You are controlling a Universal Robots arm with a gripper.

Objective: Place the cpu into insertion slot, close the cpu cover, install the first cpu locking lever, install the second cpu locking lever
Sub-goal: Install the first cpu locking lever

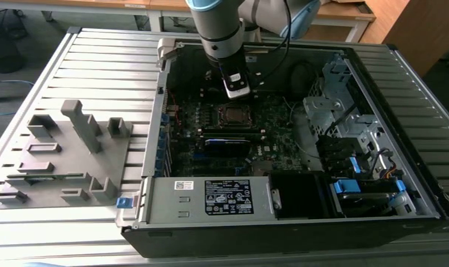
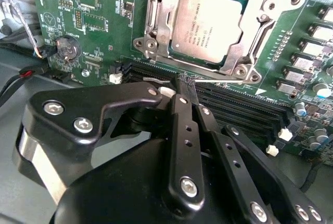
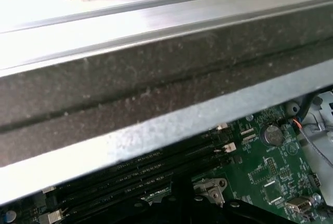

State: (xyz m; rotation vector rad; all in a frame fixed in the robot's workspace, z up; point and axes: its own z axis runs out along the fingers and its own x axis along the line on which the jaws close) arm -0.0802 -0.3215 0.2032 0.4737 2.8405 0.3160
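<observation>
Cpu (image 2: pixel 209 22) sits under its closed cover — jaws pressed together, holding nothing.

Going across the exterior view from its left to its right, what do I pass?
Grey fixture block on the slatted table → computer case's left wall → cpu under its cpu cover on the motherboard, pincer just above → metal drive cage → blue tabs.
</observation>
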